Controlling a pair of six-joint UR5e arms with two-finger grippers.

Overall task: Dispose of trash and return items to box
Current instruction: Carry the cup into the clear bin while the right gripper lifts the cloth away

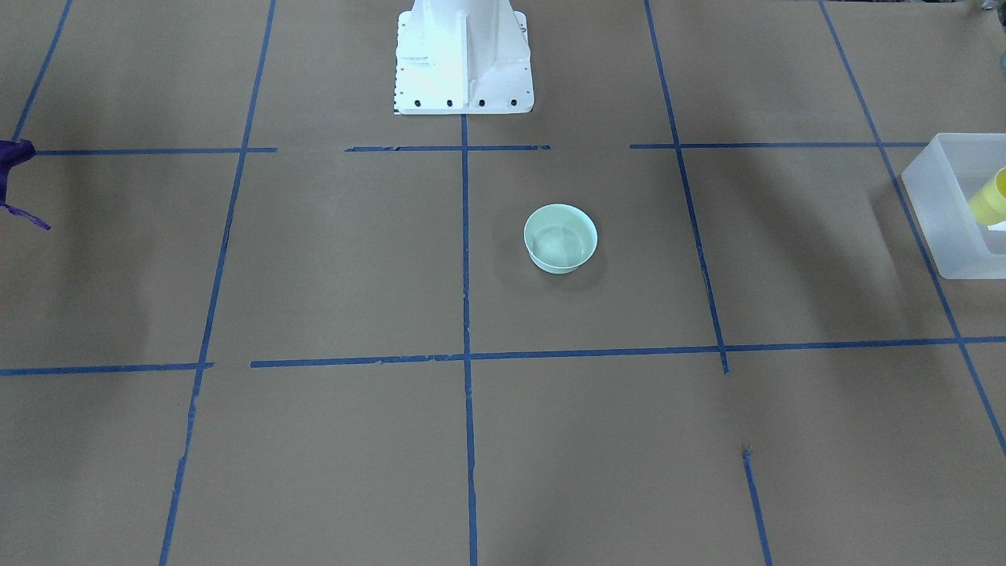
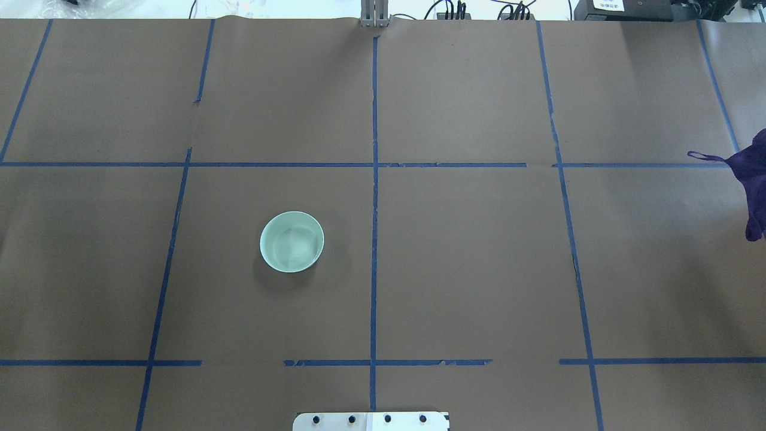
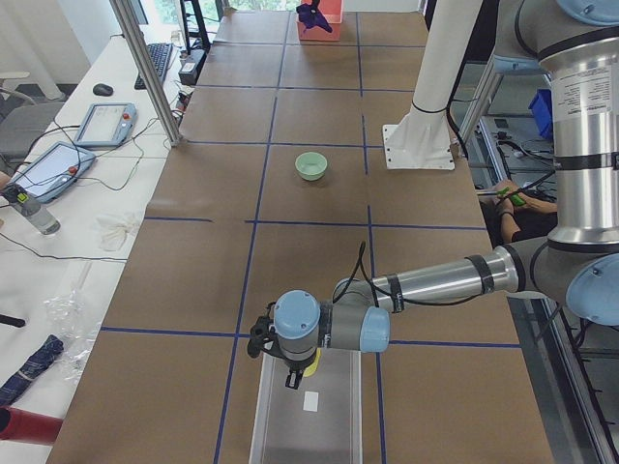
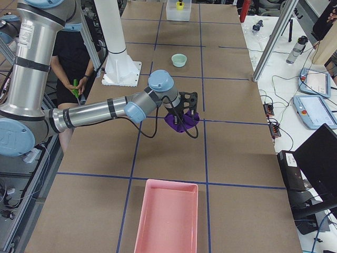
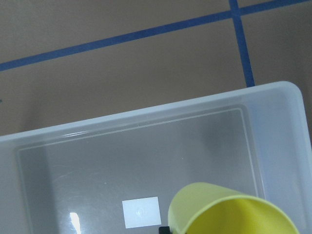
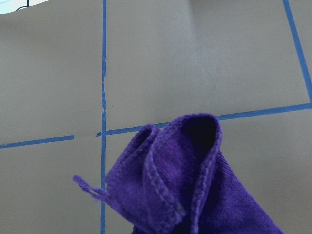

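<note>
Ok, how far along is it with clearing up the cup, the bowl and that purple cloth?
Nothing looks finished yet. In hand: the yellow cup is at the left gripper over the box's inside, and the purple cloth hangs at the right gripper above the table, short of the pink tray. Left: the mint bowl sits alone mid-table, untouched.

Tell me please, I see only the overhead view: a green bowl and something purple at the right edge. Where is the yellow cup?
Observer: The yellow cup is tilted above the open box, at the table's left end.
Operator: And the purple thing?
Observer: A purple cloth with a stitched hem, close under the right wrist camera.
Operator: Anything else out of my view?
Observer: A pink tray lies at the table's right end.
</note>
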